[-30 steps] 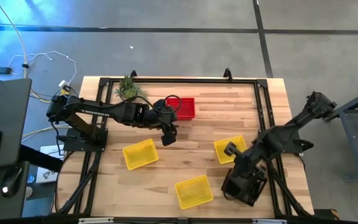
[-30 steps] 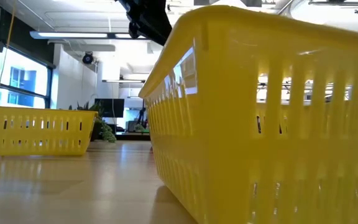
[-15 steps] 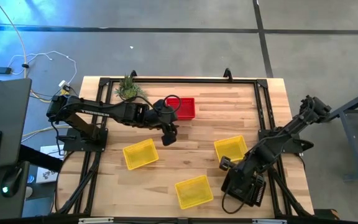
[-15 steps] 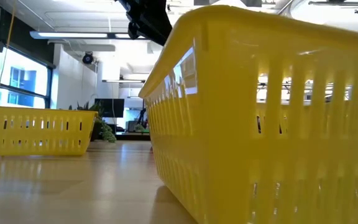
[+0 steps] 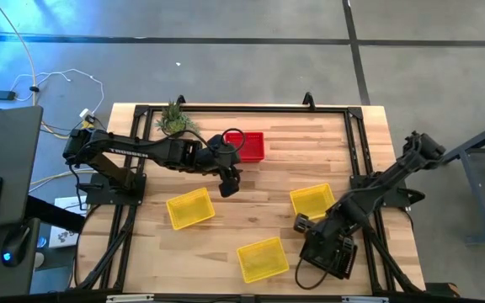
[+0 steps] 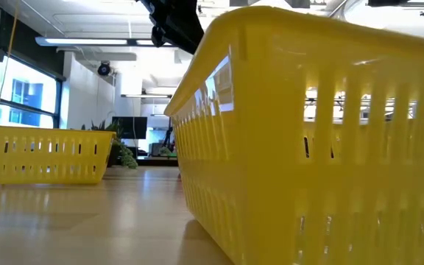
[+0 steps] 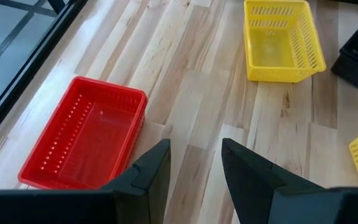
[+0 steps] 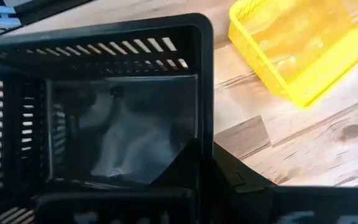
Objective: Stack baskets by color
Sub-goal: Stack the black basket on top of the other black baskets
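My right gripper (image 5: 318,238) is shut on a black basket (image 5: 331,252) near the table's front right corner. Three yellow baskets stand open side up on the wood: one left of centre (image 5: 190,208), one at the front (image 5: 263,259), one right of centre (image 5: 312,202). A red basket (image 5: 244,145) stands at the far middle. My left gripper (image 5: 228,185) hangs open above bare wood between the red basket (image 7: 82,143) and the left yellow one, holding nothing. My right gripper has one side wall of the black basket at its rim (image 8: 205,106), one finger (image 8: 179,163) inside the basket and the other (image 8: 238,177) outside. The fingers come steeply from above. I cannot tell whether the basket's bottom rests on the table.
A small green potted plant (image 5: 173,119) stands at the far left. A dark metal frame (image 5: 251,108) runs along the table's edges. In the low view the front yellow basket (image 6: 308,147) fills most of the picture. Bare wood lies in the table's middle.
My right gripper has gone toward the table's near edge and a little left, sinking and rolling somewhat. The black basket has gone with it and turned slightly. My left arm has kept still.
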### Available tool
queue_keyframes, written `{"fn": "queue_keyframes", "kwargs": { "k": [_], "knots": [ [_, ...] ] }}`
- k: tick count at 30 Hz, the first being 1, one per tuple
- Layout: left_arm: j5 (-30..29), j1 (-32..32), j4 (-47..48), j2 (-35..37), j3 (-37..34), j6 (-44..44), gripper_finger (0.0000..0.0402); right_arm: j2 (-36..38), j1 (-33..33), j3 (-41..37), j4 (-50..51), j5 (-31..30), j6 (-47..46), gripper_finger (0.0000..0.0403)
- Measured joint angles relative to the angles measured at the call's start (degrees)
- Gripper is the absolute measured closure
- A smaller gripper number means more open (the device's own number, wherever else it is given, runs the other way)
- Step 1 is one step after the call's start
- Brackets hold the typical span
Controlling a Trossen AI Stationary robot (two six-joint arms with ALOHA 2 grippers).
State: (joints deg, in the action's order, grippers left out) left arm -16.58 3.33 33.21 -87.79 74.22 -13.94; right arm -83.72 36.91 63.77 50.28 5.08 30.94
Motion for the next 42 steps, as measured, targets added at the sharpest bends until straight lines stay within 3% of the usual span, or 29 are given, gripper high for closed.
{"fn": "queue_keyframes", "kwargs": {
  "k": [14, 25, 31, 42],
  "knots": [
    [2.67, -0.02, 0.04, 0.00, 0.00, -0.01, 0.0273, -3.24, -0.23, -0.03, -0.26, 1.16, -0.26, 0.0403],
    [2.49, 0.02, 0.02, 0.00, 0.00, 0.12, 0.0273, -3.24, 0.08, -0.04, -0.24, 0.96, -6.49, 0.0403],
    [2.47, 0.00, 0.00, 0.00, 0.00, 0.02, 0.0273, -3.24, 0.76, -0.04, -0.38, -2.58, -6.47, 0.0402],
    [2.49, 0.00, -0.01, 0.00, 0.00, -2.39, 0.0273, -3.24, 0.76, -0.04, -0.39, -0.44, -7.13, 0.0353]
  ]
}}
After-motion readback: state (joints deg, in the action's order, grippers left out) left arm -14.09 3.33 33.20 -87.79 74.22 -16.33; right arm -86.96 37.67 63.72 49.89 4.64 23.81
